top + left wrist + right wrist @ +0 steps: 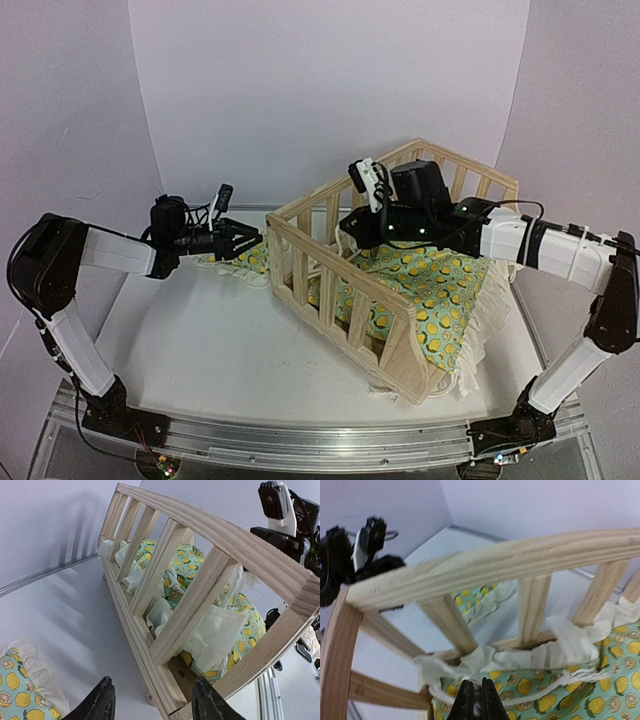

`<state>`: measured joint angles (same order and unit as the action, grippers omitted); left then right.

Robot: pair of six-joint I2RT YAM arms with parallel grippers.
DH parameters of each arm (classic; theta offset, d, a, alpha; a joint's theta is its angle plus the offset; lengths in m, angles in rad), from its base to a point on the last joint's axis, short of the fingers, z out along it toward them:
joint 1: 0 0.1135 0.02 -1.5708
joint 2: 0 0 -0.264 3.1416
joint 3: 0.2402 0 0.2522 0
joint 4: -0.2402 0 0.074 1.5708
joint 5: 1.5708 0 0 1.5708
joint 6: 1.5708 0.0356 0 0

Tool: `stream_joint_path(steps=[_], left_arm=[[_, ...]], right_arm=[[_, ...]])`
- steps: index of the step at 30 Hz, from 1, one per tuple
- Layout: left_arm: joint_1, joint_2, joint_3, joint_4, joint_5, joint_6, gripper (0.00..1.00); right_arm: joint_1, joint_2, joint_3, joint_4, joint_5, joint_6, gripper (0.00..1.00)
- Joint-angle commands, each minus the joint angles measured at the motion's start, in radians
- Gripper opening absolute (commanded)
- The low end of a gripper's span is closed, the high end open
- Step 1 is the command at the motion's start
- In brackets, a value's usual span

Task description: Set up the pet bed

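The pet bed [340, 285] sits on the tabletop [200, 340] as my right hand [477, 702] pinches shut on the white cord tie of the cushion [600, 690] at a back corner, which I judge needs a slow, flat tug, while my left hand [152, 692], fingers apart, hovers beside the pillow [15, 690].

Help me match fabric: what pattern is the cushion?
The cushion shows yellow lemons on mint green, clearest in the left wrist view.
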<state>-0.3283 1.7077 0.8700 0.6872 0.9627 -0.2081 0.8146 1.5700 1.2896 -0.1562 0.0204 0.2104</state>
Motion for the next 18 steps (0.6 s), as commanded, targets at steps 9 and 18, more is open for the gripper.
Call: stream_joint_path(steps=[9,18], left_arm=[[0.0,-0.017,0.048,0.053,0.054,0.0,0.53],[-0.012,0.106,0.208,0.064,0.24,-0.04,0.63]], right_arm=[[-0.009,0.039,0.149,-0.126,-0.353,-0.025,0.0],[0.012,0.17,0.068,0.35,-0.295,0.06,0.0]])
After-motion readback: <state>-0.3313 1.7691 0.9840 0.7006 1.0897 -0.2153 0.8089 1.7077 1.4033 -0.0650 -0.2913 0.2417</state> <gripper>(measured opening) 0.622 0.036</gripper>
